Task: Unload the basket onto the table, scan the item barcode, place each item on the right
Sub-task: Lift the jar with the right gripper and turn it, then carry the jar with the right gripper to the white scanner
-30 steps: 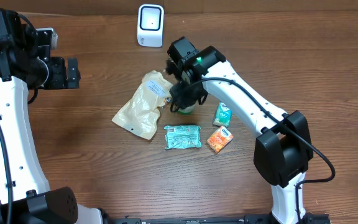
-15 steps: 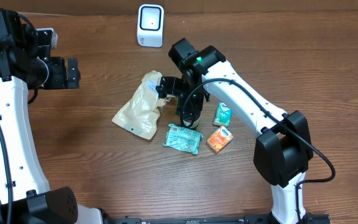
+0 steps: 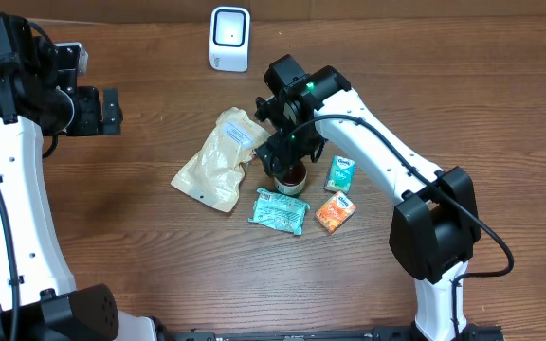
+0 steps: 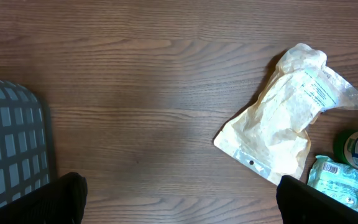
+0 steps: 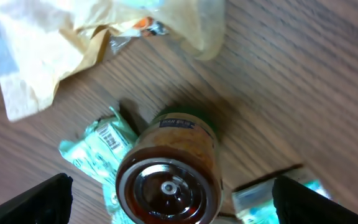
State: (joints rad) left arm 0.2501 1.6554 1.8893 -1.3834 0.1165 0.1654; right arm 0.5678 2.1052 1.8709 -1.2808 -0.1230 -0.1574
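A glass jar (image 5: 166,168) of brown contents stands with its base up and its green lid (image 5: 185,116) down, between the teal packet and the beige pouch; in the overhead view the jar (image 3: 293,175) shows as a brown disc. My right gripper (image 5: 169,199) hangs just above it, open, with both fingers well clear of the glass. From overhead the right gripper (image 3: 285,150) partly covers the jar. The white barcode scanner (image 3: 229,38) sits at the back of the table. My left gripper (image 3: 98,111) is far to the left, open and empty (image 4: 179,202).
A beige pouch (image 3: 218,159) lies left of the jar and a teal packet (image 3: 279,209) with a barcode lies in front of it. A small green carton (image 3: 340,174) and an orange packet (image 3: 335,211) lie to the right. A grey basket (image 4: 11,149) stands at the far left.
My right gripper turned the jar over, set it lid-down on the table and opened off it. The teal packet shifted slightly. The left arm has not moved.
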